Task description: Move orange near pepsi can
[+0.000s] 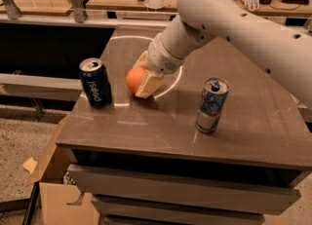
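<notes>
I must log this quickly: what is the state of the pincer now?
Pincer: closed on the orange, low over the table, beside the pepsi can.

Cream-coloured tool (138,80) at mid-bench, clasped on a plain bright orange (132,78), and the arm (234,19) behind it is off-white, dotted with small dark holes. Left of it, the pepsi can (96,84): deep blue, white lettering, silver top. Over on the right, a silver can (211,106) with blue and red print. The bench (146,121) is grey-brown, a pale ring mark (176,80) glinting on it. Tan cardboard box (58,199) below, speckled grey floor (19,141).
</notes>
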You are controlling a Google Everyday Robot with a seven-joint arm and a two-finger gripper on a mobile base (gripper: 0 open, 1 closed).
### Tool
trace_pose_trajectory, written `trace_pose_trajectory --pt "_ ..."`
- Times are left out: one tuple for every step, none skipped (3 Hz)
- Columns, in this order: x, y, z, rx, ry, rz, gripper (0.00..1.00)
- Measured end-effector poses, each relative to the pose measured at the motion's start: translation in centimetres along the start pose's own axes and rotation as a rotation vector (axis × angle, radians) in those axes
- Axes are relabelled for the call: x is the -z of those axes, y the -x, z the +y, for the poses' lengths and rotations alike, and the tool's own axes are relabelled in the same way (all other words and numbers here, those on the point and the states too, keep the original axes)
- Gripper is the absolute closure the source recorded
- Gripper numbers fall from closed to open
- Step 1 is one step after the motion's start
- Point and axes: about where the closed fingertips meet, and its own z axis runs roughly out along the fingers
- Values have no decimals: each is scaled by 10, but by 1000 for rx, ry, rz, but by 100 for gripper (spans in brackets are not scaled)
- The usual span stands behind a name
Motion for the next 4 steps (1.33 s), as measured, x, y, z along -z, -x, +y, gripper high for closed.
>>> trace_pose_trajectory --pt "14 12 -3 10 -8 -31 100" --pt "18 22 -2 9 10 -62 100" --pt "9 27 5 -3 45 -80 100" --pt "-4 29 12 -16 76 -91 100"
